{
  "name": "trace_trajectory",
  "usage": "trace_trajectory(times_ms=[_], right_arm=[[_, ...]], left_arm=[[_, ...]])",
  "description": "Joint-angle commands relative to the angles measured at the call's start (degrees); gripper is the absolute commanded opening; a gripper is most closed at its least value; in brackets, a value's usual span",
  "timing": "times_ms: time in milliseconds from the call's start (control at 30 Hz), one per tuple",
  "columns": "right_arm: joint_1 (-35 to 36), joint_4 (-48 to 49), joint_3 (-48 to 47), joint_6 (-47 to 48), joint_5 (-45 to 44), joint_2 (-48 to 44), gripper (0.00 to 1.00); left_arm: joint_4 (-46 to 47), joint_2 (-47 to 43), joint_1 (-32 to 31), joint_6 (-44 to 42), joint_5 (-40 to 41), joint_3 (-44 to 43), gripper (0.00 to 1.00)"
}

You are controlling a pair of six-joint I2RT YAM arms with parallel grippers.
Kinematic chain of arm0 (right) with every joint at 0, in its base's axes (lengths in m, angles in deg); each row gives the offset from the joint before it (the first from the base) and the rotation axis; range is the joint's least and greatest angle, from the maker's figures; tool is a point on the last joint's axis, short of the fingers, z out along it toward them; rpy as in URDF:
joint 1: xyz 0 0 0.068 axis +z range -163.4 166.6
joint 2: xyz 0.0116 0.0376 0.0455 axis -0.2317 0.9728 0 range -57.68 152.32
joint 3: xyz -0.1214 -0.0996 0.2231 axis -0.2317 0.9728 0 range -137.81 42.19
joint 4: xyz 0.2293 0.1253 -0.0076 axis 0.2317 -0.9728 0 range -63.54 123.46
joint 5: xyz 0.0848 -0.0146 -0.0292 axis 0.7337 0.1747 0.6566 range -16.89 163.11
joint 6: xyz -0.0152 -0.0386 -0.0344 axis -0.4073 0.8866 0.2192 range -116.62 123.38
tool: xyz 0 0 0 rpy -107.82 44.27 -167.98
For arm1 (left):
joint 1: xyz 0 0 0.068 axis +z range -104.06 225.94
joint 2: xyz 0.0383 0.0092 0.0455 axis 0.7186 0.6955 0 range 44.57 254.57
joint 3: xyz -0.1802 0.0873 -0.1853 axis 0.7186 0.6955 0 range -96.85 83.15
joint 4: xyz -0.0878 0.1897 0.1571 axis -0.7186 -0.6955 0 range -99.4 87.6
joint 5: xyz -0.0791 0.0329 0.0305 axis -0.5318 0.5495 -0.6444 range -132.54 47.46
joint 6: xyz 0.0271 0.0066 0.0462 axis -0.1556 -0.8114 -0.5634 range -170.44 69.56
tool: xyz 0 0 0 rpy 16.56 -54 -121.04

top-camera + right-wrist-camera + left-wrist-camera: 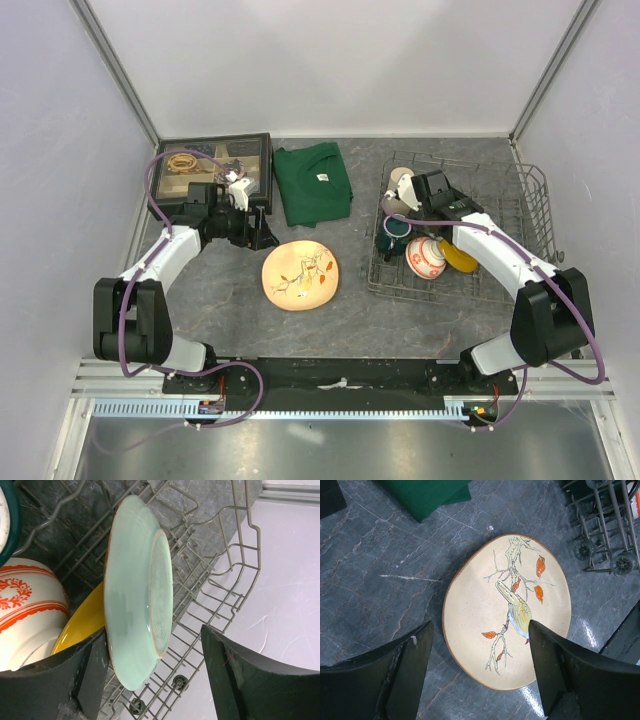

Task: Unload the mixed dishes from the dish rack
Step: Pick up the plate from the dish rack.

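Observation:
The cream plate [300, 275] with a bird painted on it lies flat on the table; in the left wrist view it [507, 610] lies just beyond my open, empty left gripper [480, 665], which hovers above the table at the plate's near rim [262, 238]. The grey wire dish rack [500, 190] stands at the right. It holds the dark green mug [393, 235], the red-and-white bowl [426, 257] and the yellow plate [460, 257]. My right gripper [155, 675] is open inside the rack, its fingers on either side of the upright pale green plate [135, 595].
A folded green cloth [312, 183] lies behind the cream plate. A black compartmented tray [215, 165] stands at the back left, close to my left arm. The rack's raised wire side [240, 565] is right of my right gripper; the bowl [25, 610] is to its left.

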Motion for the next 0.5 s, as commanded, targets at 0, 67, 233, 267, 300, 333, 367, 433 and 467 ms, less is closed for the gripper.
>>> trace_trajectory(times_ms=[0, 67, 233, 267, 300, 333, 367, 433, 467], right_arm=[[-0.3, 3.4, -0.4, 1.6, -3.9, 0.1, 0.78], [-0.3, 4.1, 0.8, 1.8, -4.0, 0.8, 0.77], [-0.3, 7.2, 2.8, 2.6, -5.2, 2.4, 0.73], [-0.3, 7.7, 3.2, 2.8, -5.7, 2.8, 0.73], [-0.4, 8.5, 3.4, 2.9, -5.9, 3.0, 0.73], [-0.3, 8.9, 3.5, 3.1, -5.9, 3.5, 0.72], [-0.3, 9.4, 3.6, 3.5, -6.3, 3.7, 0.72], [-0.3, 10.5, 3.8, 3.9, -7.3, 4.2, 0.70], [-0.3, 10.8, 3.9, 4.2, -7.5, 4.3, 0.70]], left_arm=[[1.3, -1.4, -0.2, -0.5, -0.4, -1.2, 0.83], [1.3, -1.3, -0.2, -0.5, -0.5, -1.2, 0.83], [1.4, -1.4, -0.2, -0.5, -0.4, -0.9, 0.83], [1.3, -1.4, -0.1, -0.5, -0.3, -0.8, 0.83], [1.3, -1.4, -0.1, -0.6, -0.3, -0.8, 0.83], [1.3, -1.3, -0.1, -0.5, -0.4, -0.8, 0.83], [1.4, -1.3, -0.1, -0.5, -0.2, -0.8, 0.83], [1.4, -1.1, -0.1, -0.3, -0.2, -0.8, 0.82], [1.4, -1.0, -0.1, -0.4, -0.2, -0.8, 0.82]])
